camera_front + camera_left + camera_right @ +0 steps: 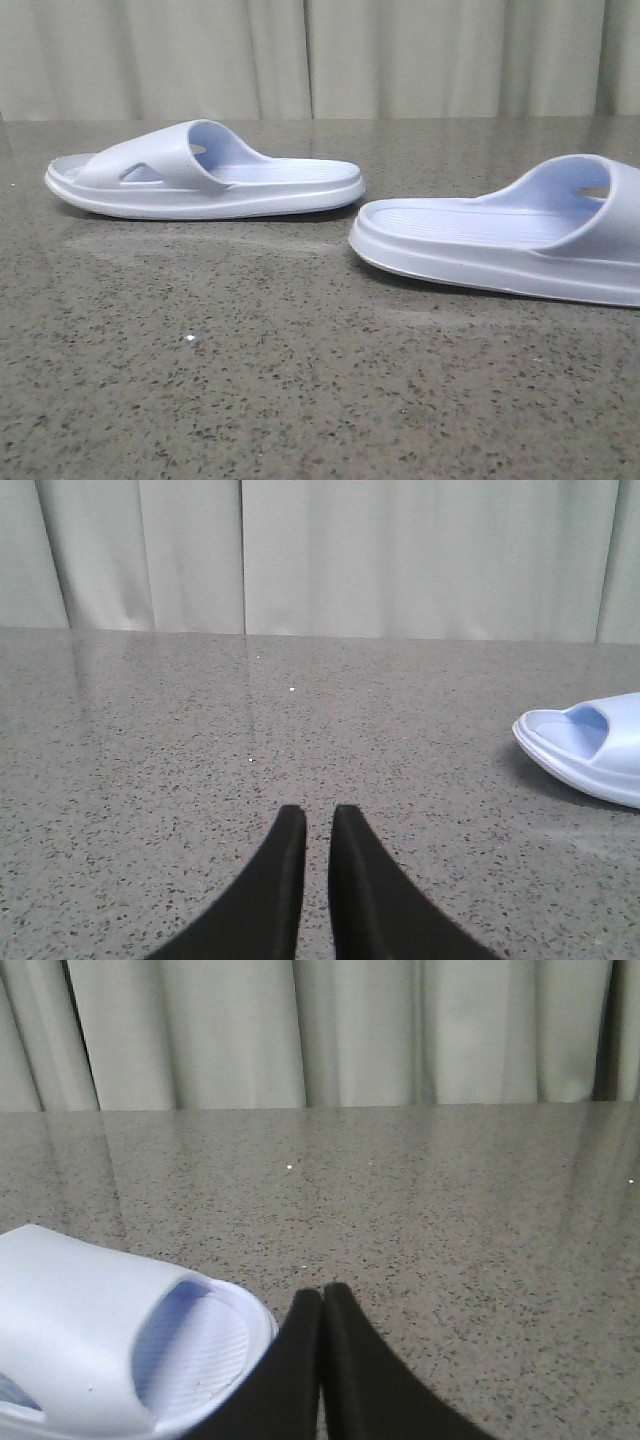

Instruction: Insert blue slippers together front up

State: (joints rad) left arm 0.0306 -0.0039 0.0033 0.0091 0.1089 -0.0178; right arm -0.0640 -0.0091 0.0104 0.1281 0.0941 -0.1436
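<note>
Two pale blue slippers lie flat on the speckled grey table (250, 380), soles down. One slipper (200, 175) is at the far left, side on. The other slipper (520, 235) is at the right, nearer, cut by the frame's edge. Neither gripper shows in the front view. My left gripper (318, 815) is empty, its black fingers nearly together with a thin gap; the end of a slipper (590, 750) lies off to its side. My right gripper (322, 1292) is shut and empty, right beside a slipper's open end (110, 1340).
A pale pleated curtain (320, 55) hangs behind the table's far edge. A small white speck (190, 340) lies on the table in front of the slippers.
</note>
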